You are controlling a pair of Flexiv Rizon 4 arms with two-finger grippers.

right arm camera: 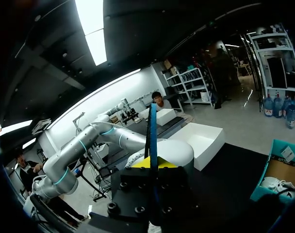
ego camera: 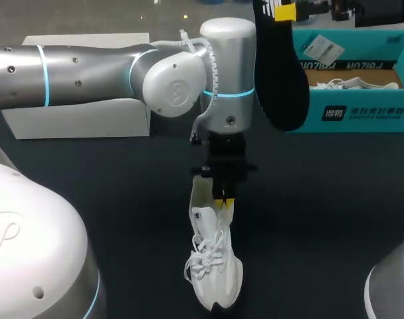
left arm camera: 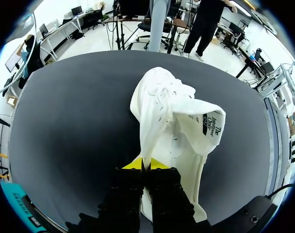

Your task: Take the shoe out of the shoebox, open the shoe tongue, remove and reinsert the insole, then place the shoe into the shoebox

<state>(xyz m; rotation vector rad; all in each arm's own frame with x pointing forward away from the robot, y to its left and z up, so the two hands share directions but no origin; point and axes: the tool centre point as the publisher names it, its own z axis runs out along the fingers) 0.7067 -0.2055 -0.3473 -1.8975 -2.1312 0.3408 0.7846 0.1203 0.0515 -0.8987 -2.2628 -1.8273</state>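
- Step in hand: the insole is out and reinsertion has not begun. The right gripper (ego camera: 285, 12) is raised above the desk (ego camera: 122, 199), its fingers clamped on the long black insole (ego camera: 282, 73), which hangs in front of the teal cardboard shoebox (ego camera: 361, 113).
- The white lace-up shoe (ego camera: 215, 266) lies on the desk, well apart from the shoebox. The left gripper (ego camera: 222, 197) has its fingers pressed together on a thin white edge at the shoe's opening.
- Next move, as I judge it: open the left gripper and let go of the shoe while the right gripper keeps the insole raised.
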